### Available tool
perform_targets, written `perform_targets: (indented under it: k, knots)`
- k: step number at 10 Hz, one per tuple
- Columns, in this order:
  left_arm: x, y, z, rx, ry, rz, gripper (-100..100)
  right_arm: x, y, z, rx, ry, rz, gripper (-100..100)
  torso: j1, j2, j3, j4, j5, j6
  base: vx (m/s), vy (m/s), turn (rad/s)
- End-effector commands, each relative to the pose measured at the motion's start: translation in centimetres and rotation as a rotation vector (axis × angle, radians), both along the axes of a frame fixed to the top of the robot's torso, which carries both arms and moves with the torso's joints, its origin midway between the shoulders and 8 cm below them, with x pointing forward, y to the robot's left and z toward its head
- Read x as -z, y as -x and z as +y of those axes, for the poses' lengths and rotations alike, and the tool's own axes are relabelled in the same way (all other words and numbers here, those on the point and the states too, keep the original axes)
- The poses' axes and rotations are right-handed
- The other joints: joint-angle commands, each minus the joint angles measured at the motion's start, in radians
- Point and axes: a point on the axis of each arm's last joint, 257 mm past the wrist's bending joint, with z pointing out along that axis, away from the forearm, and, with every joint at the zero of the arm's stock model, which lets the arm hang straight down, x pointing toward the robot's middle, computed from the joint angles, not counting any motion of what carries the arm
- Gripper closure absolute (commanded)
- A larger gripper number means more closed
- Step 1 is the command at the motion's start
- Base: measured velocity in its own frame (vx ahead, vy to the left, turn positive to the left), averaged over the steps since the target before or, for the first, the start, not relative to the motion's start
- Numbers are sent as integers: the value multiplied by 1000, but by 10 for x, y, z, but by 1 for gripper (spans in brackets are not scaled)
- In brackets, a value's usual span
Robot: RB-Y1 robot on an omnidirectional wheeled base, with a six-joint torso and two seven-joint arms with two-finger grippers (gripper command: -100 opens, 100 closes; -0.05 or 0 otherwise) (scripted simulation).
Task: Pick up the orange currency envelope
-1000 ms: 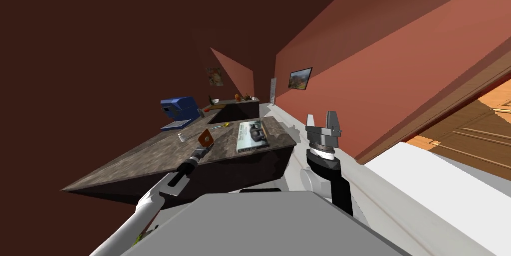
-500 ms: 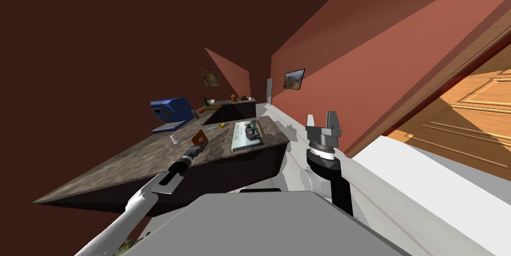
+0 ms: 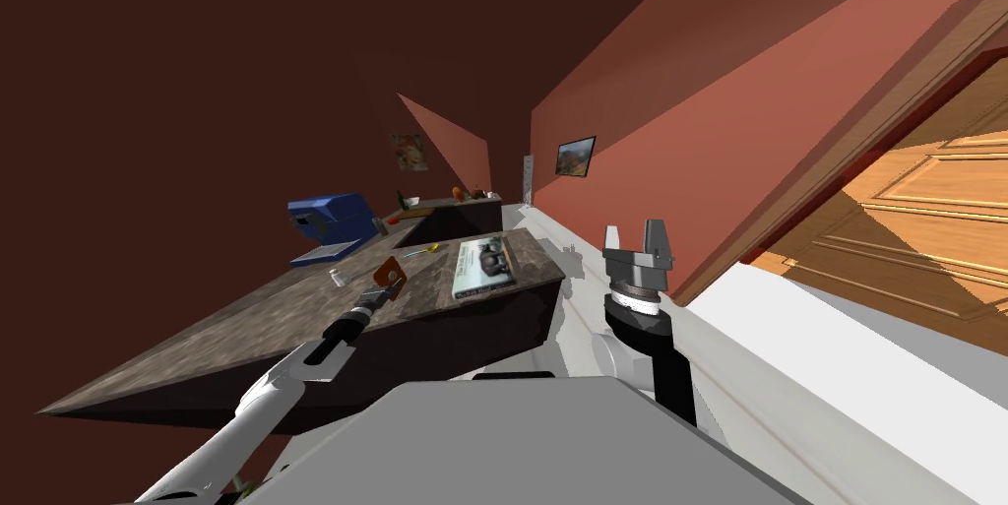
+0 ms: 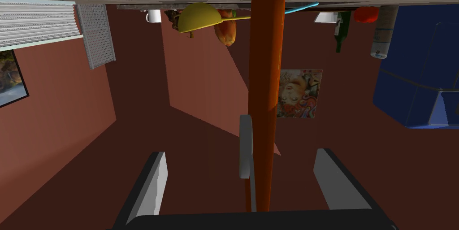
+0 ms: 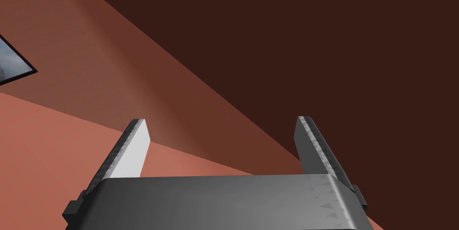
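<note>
Shifted since a second ago is my own viewpoint: the head view has swung, so the counter (image 3: 246,332) sits further left in it. The left gripper (image 4: 242,155) and the orange envelope (image 4: 265,84) keep the same relation to each other.

That gripper's fingers (image 4: 157,182) are spread wide, one on each side of the envelope, and neither touches it. The envelope stands edge-on between them with a flat face turned to each finger. Its long axis runs from the palm straight out towards the counter top, and a grey patch (image 4: 245,146) sits on one face. In the head view it stands tilted rather than flat, close to the counter's near edge and towards the right end. Whether its lower corner rests on the top I cannot tell.

The fingers' closing line crosses the envelope the thin way, so I judge that a squeeze is what remains before any lift. The left arm is the one at it. The right gripper (image 3: 635,233) is held up well apart, beyond the counter's right end, its fingers likewise parted.

Counted:
- one envelope
- one small bottle (image 3: 338,278) just beside it on its left
- one book (image 3: 484,268) lying flat by the right corner
- one yellow spoon (image 4: 199,16) with a cyan handle end beyond the envelope, towards the far edge
- one blue machine (image 3: 330,223) at the far edge
</note>
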Motion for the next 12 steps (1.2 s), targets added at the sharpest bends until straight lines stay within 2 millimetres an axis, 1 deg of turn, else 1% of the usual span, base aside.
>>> perform_targets:
  k: [1, 5, 6, 7, 8, 9, 10, 12]
  knots:
    - [0, 0, 0, 0, 0, 0, 100, 0, 0, 0, 0, 0, 0, 0, 0, 0, 0, 0, 0, 0, 0, 0, 0]
    - [0, 0, 0, 0, 0, 0, 100, 0, 0, 0, 0, 0, 0, 0, 0, -1, 0, 0, 0, 0, 0, 0, 0]
    - [0, 0, 0, 0, 0, 0, 0, 0, 0, 0, 0, 0, 0, 0, 0, -1, 0, 0, 0, 0, 0, 0, 0]
    - [17, 2, -23, 26, 19, 25, 100, 0, 0, 0, 0, 0, 0, 0, 1, -1, 0, 0, 0, 0, 38, 56, 179]
    - [16, 1, -25, 34, 11, 25, 100, 0, 0, 0, 0, 0, 0, 0, 4, -1, -2, -2, 2, -3, 53, 64, 88]
    - [39, 10, -39, 33, 39, 64, 100, 0, 0, 0, 0, 0, 0, 0, 6, -2, -3, -4, 5, -2, 60, 100, 118]
    - [33, 5, -47, 59, 20, 57, 100, 0, 0, 0, 0, 0, 0, 0, 11, -2, -5, -9, 11, -5, 42, 77, 87]
    - [25, 0, -54, 74, 19, 39, 100, 0, 0, 0, 0, 0, 0, 0, 13, -4, -9, -14, 17, -4, 0, 10, -3]
